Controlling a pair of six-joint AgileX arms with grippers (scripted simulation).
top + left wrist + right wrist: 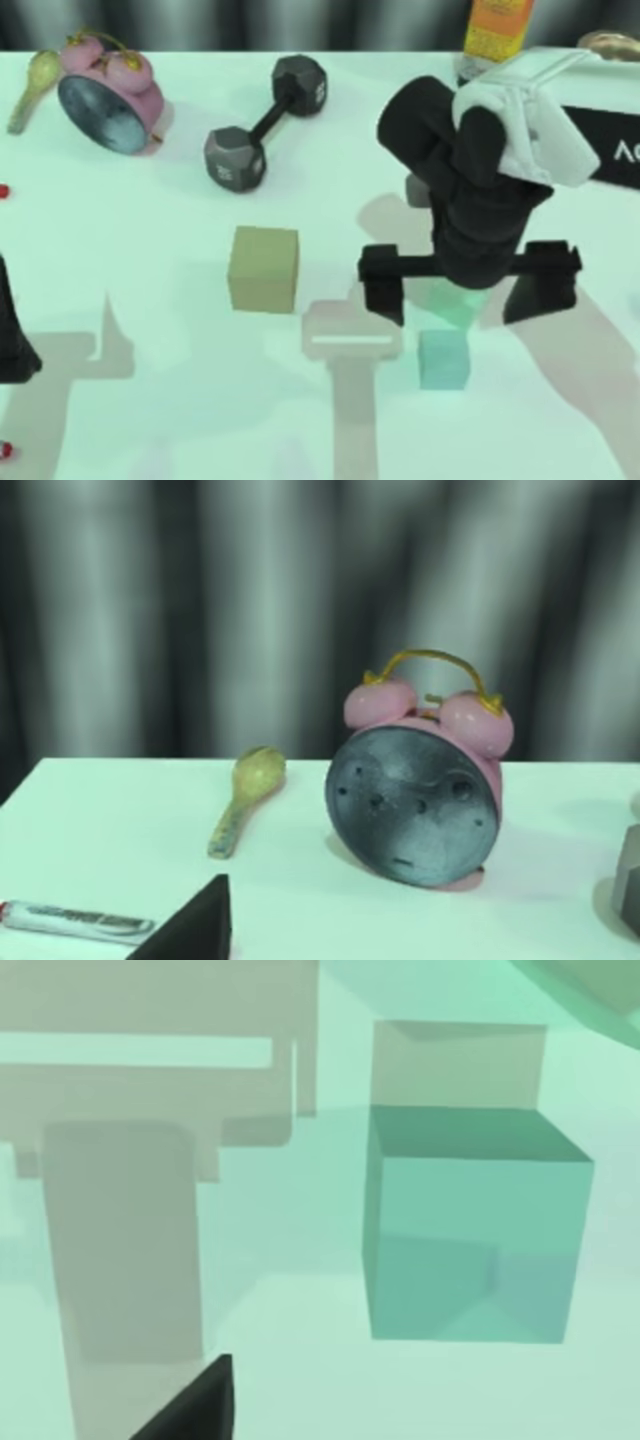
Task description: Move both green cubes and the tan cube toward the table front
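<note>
My right gripper (470, 285) hung over the table's (150, 420) right-centre, fingers spread wide, one to each side, nothing held. The mint cube (447, 303) sat more or less btwn and under the fingers, mostly hidden by the wrist in the top view. The teal cube (444, 359) lay just front of it, near but whether touching I couldn't tell. In the right wrist view one green cube (470, 1225) filled only part of the frame, w/ a dark fingertip (195, 1405) off to one side; its hue there didn't settle which cube it was.

The tan cube (263, 268) stood well apart to the left, about mid-table. My left gripper (12, 335) was parked at the table's left edge; finger state not visible. Judgement: right arm nearer both green cubes, mint first, turning and shifting back before descent.
</note>
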